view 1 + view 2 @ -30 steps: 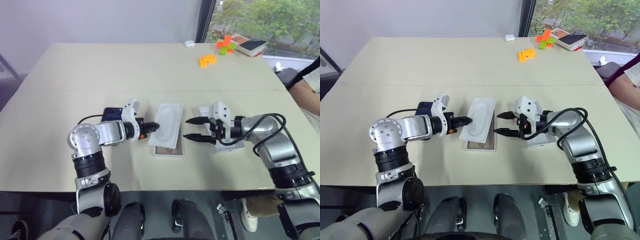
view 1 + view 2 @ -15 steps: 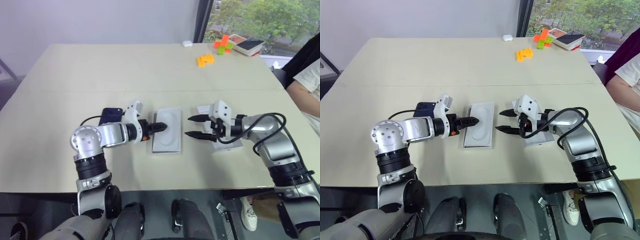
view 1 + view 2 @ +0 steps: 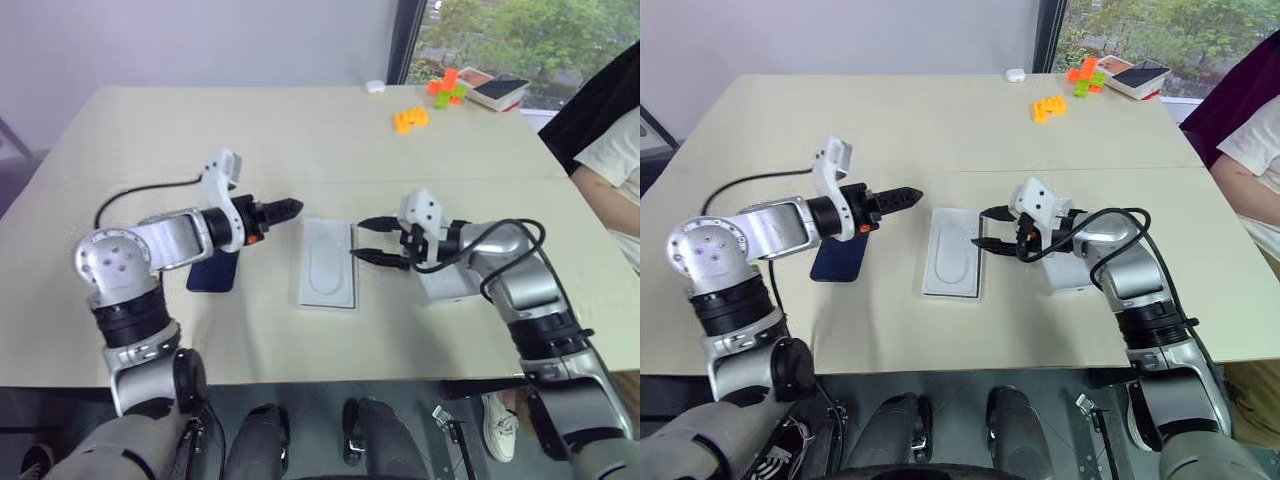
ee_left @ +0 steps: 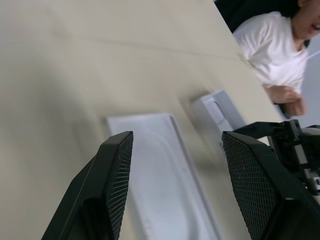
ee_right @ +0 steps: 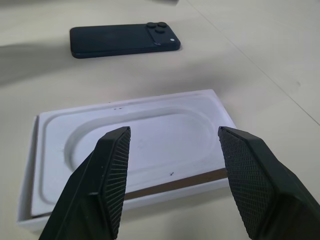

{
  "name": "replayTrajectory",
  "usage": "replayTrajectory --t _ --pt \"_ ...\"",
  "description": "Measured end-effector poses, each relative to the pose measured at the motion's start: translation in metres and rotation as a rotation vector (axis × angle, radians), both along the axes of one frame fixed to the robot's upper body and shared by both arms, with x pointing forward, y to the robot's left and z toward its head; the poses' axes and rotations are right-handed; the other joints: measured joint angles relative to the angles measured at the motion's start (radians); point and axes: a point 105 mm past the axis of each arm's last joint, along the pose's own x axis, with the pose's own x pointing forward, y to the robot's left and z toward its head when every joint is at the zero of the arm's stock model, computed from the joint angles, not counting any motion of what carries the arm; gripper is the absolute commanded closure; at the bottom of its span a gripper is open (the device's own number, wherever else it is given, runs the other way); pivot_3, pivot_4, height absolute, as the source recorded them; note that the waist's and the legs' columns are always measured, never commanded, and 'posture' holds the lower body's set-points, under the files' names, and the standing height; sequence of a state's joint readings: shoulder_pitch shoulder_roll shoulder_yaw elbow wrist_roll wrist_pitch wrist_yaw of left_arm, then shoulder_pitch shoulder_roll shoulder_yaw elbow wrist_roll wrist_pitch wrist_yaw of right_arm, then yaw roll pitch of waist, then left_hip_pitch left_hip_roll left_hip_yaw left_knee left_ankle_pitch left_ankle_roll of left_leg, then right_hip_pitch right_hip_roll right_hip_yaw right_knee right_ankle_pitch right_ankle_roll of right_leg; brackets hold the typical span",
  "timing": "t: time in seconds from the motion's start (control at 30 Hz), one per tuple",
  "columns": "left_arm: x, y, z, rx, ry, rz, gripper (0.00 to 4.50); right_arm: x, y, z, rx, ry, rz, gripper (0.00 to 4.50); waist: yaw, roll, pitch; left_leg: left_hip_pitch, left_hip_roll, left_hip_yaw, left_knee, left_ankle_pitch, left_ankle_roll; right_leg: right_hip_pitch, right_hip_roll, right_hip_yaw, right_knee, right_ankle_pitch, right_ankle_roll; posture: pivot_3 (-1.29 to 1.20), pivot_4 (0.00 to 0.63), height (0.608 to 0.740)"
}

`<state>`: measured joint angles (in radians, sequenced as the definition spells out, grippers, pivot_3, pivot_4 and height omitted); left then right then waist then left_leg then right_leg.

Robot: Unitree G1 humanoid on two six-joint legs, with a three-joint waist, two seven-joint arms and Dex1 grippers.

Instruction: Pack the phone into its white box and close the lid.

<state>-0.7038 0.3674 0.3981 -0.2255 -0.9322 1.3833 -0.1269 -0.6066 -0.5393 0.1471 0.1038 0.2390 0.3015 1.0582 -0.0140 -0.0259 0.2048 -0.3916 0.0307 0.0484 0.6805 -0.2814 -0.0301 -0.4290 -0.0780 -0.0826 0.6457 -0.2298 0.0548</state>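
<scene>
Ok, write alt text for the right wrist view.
The right gripper's two black fingers stand open over the white box, where a white insert lies. Beyond it, the phone lies flat on the table.

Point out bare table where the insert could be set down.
Free: the wide stretch between the box and the orange blocks, and the front strip before the box. Crowded: beside the box, with the phone, left gripper, right gripper and lid.
</scene>
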Motion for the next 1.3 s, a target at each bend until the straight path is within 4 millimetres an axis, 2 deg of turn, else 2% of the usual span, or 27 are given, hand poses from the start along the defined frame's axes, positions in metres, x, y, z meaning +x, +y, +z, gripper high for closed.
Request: replayTrajectory --t 0.1,0.23,0.3,0.37,0.5,0.7,0.93,1.13,1.3 --pt "-0.002 0.024 0.006 0.066 -0.136 0.046 1.50 0.003 0.005 -0.002 -0.005 0.016 -0.009 2.39 0.002 0.001 0.000 0.000 0.000 0.000 0.000 0.000 0.000 -0.001 0.000 0.000 0.000 0.000 0.000 0.00 0.150 0.740" --pt "-0.015 0.043 -0.003 0.220 -0.289 0.003 1.50 0.011 0.011 0.000 -0.048 -0.020 -0.040 4.48 0.003 0.001 0.000 -0.001 0.000 0.001 0.000 -0.003 0.005 -0.001 -0.001 0.000 -0.001 0.000 -0.001 0.00 0.150 0.740" --pt "-0.028 0.049 -0.017 0.286 -0.314 -0.067 1.50 0.013 0.023 -0.003 -0.066 -0.028 -0.045 4.48 0.001 0.001 0.001 -0.001 0.000 0.001 0.000 -0.004 0.007 -0.002 -0.001 0.000 -0.001 0.000 -0.001 0.00 0.150 0.740" --pt "-0.038 0.049 -0.025 0.272 -0.322 -0.131 1.50 0.015 0.032 -0.009 -0.069 -0.008 -0.065 4.48 0.002 0.001 0.001 -0.003 0.001 0.001 0.000 -0.004 0.007 -0.003 -0.001 0.000 -0.001 0.000 -0.001 0.00 0.150 0.740" --pt "-0.047 0.053 -0.023 0.256 -0.380 -0.127 1.50 0.013 0.050 -0.018 -0.079 0.017 -0.065 4.48 0.007 0.001 0.001 -0.009 0.001 -0.001 0.002 -0.004 0.008 -0.007 -0.002 0.000 -0.001 0.000 -0.001 0.00 0.150 0.740" --pt "-0.053 0.050 -0.022 0.271 -0.423 -0.139 1.50 0.009 0.049 -0.043 -0.225 -0.004 -0.063 4.48 0.005 0.001 0.001 -0.012 0.000 0.000 0.002 -0.005 0.010 -0.009 -0.002 -0.001 -0.001 0.000 -0.001 0.00 0.150 0.740" --pt "-0.057 0.045 -0.021 0.277 -0.444 -0.159 1.50 0.011 0.036 -0.045 -0.308 -0.049 -0.052 4.48 0.003 0.001 0.000 -0.011 0.001 -0.001 0.003 -0.005 0.010 -0.010 0.000 -0.001 0.000 0.000 -0.001 0.00 0.150 0.740" --pt "-0.056 0.043 -0.018 0.264 -0.454 -0.164 1.50 0.008 0.036 -0.045 -0.297 -0.032 -0.032 4.48 0.003 0.001 0.000 -0.012 0.001 0.000 0.003 -0.005 0.010 -0.010 0.000 -0.001 0.000 0.000 -0.001 0.00 0.150 0.740" --pt "-0.056 0.044 -0.017 0.264 -0.455 -0.160 1.50 -0.003 0.042 -0.050 -0.278 0.006 0.008 4.48 0.002 0.001 0.000 -0.012 0.001 0.000 0.003 -0.005 0.010 -0.010 0.000 -0.001 0.000 0.000 -0.001 0.00 0.150 0.740"
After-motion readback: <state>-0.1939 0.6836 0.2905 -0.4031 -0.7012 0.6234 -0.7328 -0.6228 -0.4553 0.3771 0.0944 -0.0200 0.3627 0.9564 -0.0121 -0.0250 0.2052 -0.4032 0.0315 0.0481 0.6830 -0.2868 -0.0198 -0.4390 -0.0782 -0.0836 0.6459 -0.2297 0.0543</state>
